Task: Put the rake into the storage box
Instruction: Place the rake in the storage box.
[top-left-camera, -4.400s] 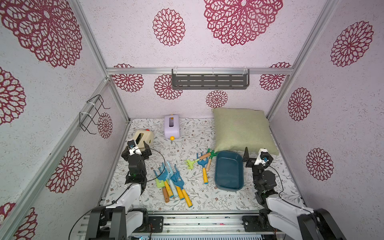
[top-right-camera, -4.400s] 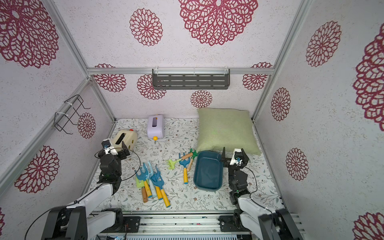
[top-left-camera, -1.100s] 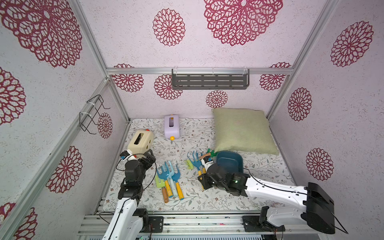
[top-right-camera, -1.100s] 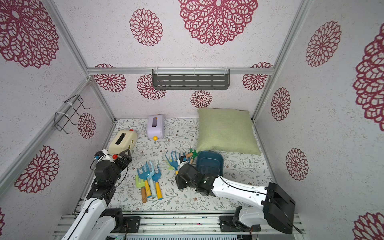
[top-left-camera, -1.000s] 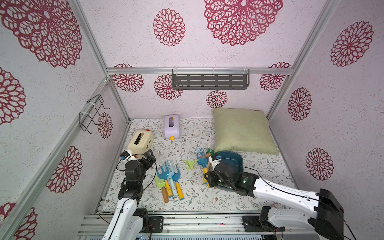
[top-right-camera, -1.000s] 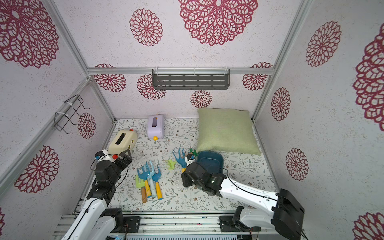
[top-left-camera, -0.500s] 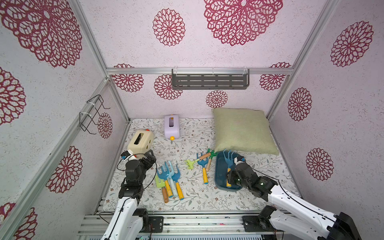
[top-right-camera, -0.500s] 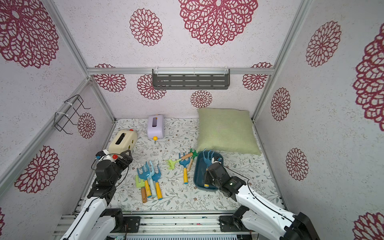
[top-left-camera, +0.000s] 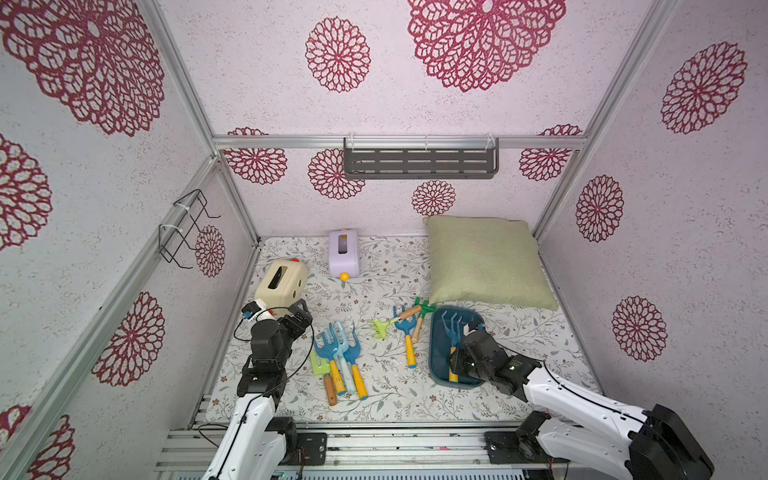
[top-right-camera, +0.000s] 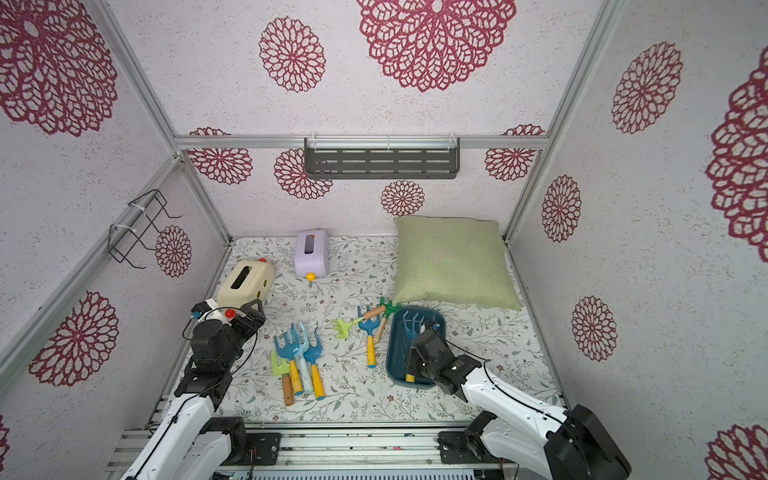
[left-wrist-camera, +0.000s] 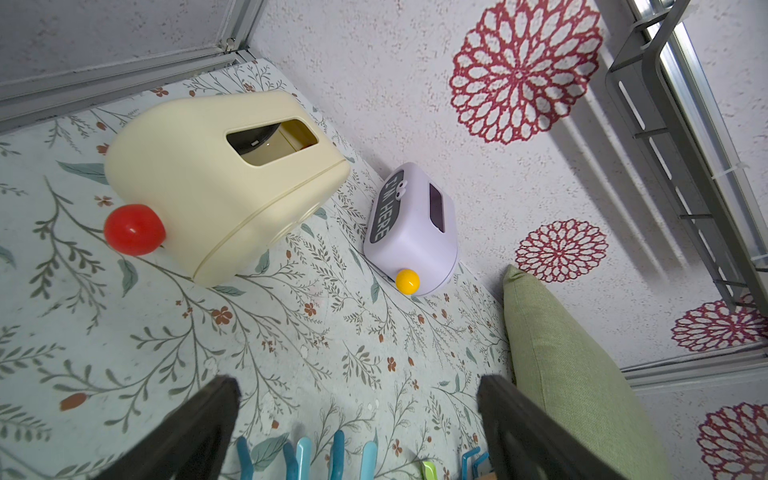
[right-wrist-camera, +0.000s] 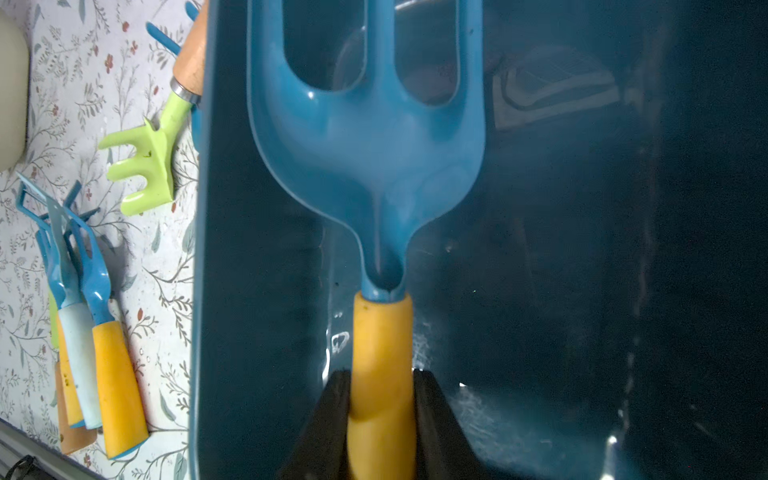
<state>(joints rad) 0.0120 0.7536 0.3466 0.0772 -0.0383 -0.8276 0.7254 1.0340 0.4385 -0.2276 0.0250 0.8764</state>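
Within storage box (right-wrist-camera: 257, 291), rake (right-wrist-camera: 365, 158) handle end showing beyond right tool (right-wrist-camera: 380, 384) clamped mid-handle; left tool (left-wrist-camera: 355, 382) apart.

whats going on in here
The right gripper is shut on the yellow handle of a blue rake, holding it in the dark teal storage box, not yet released. The left gripper hangs open and empty near a cream toy box. Other toy garden tools lie on the floral mat.

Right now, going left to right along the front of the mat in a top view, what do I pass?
left gripper → bundle of blue forks → lime-green toy rake → storage box
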